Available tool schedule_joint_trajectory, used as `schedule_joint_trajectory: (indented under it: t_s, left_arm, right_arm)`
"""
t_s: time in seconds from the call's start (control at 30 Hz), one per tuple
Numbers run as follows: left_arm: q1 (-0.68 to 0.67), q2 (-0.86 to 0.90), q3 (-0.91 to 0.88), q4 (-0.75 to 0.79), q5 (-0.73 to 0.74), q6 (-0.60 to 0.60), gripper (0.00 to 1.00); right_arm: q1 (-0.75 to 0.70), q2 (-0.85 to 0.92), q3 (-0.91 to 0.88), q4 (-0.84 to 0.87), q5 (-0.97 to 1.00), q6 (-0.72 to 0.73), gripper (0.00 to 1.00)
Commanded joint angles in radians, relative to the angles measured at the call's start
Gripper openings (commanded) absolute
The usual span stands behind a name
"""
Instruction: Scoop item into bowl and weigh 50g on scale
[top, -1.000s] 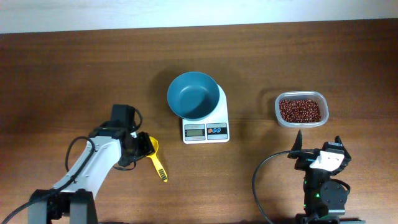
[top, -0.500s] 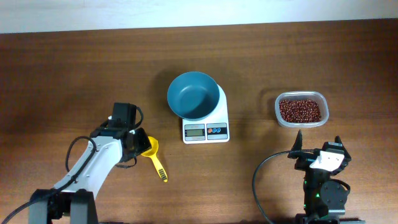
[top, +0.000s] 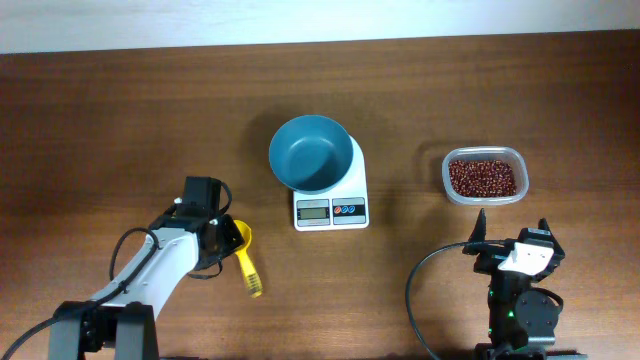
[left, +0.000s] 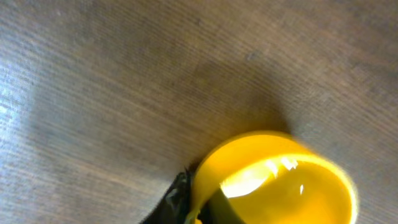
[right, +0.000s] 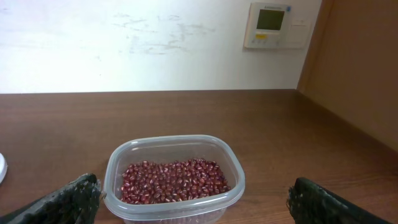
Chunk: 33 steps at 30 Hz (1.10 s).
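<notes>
Clearly, the left gripper (top: 222, 240) is clamped on the cup wall of the yellow scoop (top: 246, 262). The scoop's long axis is laid approx. front-to-back, with the handle pointed to the near edge, slightly right. The right gripper (top: 512, 232) is spread wide, with nothing grasped. The beans (top: 482, 177) are kept in the clear container (top: 447, 160), right of the scale (top: 331, 210) w/ the bowl (top: 311, 152) on it.
</notes>
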Motion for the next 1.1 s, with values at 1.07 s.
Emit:
schedule_joint_trajectory:
  t_s: [1.07]
  left_arm:
    - [-0.002, -0.471, 0.251, -0.502, 0.247, -0.624, 0.0]
  right_arm:
    - [-0.006, -0.007, 0.006, -0.021, -1.131, 1.319, 0.99]
